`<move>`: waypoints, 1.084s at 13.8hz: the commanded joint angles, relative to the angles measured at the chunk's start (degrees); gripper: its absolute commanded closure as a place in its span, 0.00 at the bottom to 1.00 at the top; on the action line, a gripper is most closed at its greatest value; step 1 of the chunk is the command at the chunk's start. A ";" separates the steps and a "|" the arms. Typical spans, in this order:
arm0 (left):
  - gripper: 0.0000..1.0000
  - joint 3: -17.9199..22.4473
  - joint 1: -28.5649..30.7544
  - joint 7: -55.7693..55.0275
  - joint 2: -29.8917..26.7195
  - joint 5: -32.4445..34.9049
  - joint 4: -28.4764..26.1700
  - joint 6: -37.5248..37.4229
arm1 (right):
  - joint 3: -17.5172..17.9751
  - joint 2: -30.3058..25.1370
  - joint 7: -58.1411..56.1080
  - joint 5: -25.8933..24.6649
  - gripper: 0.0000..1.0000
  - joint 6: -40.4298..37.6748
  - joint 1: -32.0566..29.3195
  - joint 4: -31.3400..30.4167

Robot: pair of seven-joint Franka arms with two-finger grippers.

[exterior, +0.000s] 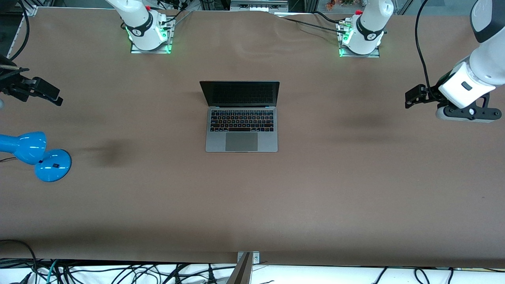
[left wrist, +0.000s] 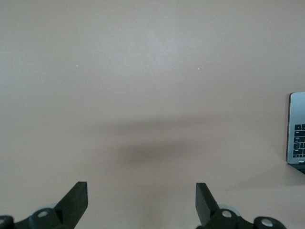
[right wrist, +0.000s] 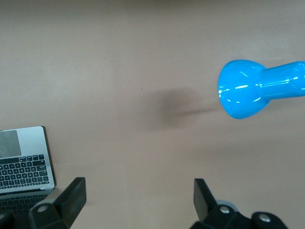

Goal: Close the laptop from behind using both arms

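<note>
The grey laptop (exterior: 241, 130) lies open in the middle of the table, its dark screen upright and facing the front camera. Its edge shows in the left wrist view (left wrist: 298, 129) and its keyboard corner in the right wrist view (right wrist: 24, 167). My left gripper (exterior: 412, 96) hangs over bare table at the left arm's end, open and empty; its fingers also show in the left wrist view (left wrist: 141, 202). My right gripper (exterior: 47, 94) hangs over the right arm's end of the table, open and empty, as the right wrist view (right wrist: 139, 200) shows. Both are well apart from the laptop.
A blue desk lamp (exterior: 37, 156) lies at the right arm's end of the table, nearer the front camera than the right gripper; its head shows in the right wrist view (right wrist: 252, 90). The arm bases (exterior: 148, 33) (exterior: 361, 35) stand along the table's back edge.
</note>
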 commanded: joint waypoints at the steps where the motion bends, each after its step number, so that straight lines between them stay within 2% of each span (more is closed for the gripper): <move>1: 0.00 -0.32 0.11 -1.05 -1.65 2.59 -0.16 -1.09 | 0.78 -0.90 0.05 -0.61 0.00 -0.02 -0.70 -0.72; 2: 0.00 -0.41 0.11 -1.14 -1.39 4.10 0.55 -2.15 | 0.78 -0.90 -0.03 -0.61 0.00 -0.02 -0.70 -0.72; 10: 0.00 -0.14 0.37 -1.22 -1.21 3.41 0.64 -5.41 | 0.78 -0.90 -0.03 -0.69 0.00 -0.02 -0.70 -0.72; 15: 0.00 -0.15 0.29 -0.70 -1.30 -0.45 0.64 -5.77 | 0.78 -0.90 -0.03 -0.69 0.00 0.06 -0.70 -0.72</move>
